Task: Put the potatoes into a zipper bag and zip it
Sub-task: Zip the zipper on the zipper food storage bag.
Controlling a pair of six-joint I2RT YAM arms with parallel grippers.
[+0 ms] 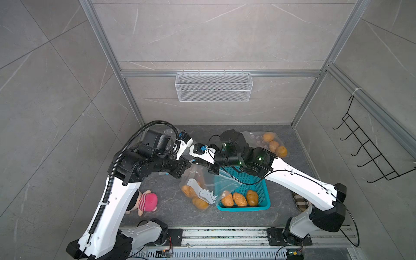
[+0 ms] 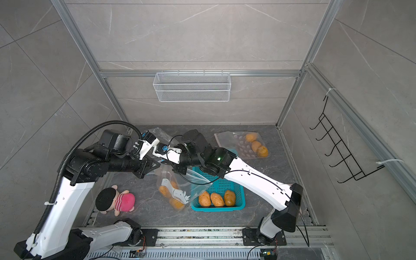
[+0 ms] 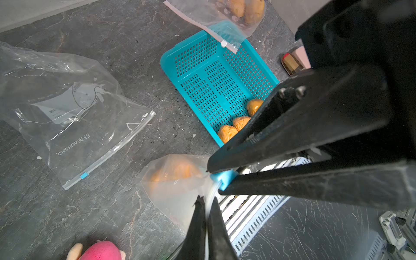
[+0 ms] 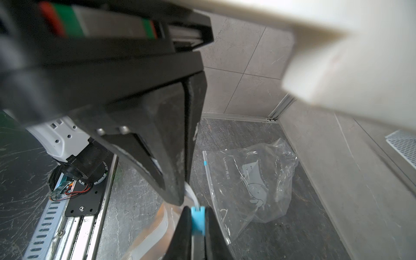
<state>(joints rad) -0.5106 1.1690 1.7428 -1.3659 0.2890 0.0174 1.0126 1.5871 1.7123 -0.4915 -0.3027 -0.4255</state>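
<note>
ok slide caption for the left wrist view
Left gripper pinches the edge of the potato-filled zipper bag while the right gripper clamps its blue slider; three potatoes wait in the teal basket.

Nine potatoes (image 1: pixel 239 199), three bags (image 1: pixel 199 177), one basket (image 1: pixel 243 208)

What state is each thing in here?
held bag: top lifted, potatoes inside
left gripper: shut on held bag
right gripper: shut on blue slider
teal basket: upright, three potatoes inside
far bag: lying flat, three potatoes inside
spare bag: lying crumpled, empty
plush toy: lying on table
</note>
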